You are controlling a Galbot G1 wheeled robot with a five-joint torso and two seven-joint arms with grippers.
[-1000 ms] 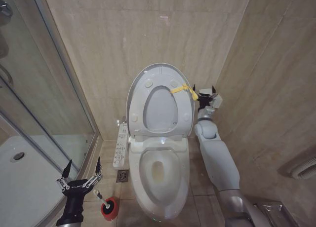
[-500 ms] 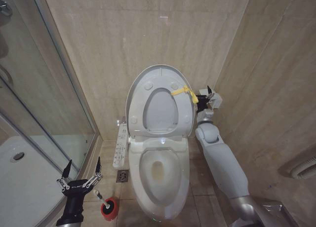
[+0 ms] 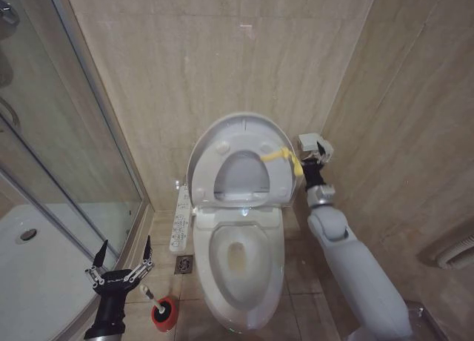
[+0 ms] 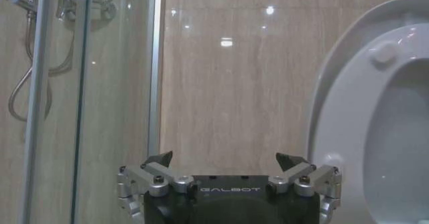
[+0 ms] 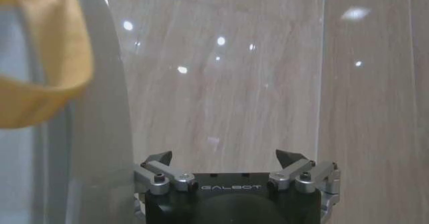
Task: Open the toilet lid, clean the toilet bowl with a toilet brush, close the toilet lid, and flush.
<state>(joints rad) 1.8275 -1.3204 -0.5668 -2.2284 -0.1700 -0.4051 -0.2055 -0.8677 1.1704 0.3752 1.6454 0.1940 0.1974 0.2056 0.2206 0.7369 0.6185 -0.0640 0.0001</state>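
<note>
The toilet lid stands raised against the back wall, tipped a little forward, with the ring seat up against it and a yellow tie on its right rim. Below it the toilet bowl is uncovered. My right gripper sits at the lid's right rim beside the tie. In the right wrist view that gripper is open, with the tie and the lid's edge close by. My left gripper hangs open low on the left, just above the toilet brush in its red holder.
A glass shower door and the curved white shower tray close off the left side. The button panel and a floor drain lie between them and the bowl. Tiled walls meet in a corner right of the toilet.
The lid and seat have tipped forward from the wall. My right arm has come forward with the lid's right rim. The left arm has not moved.
</note>
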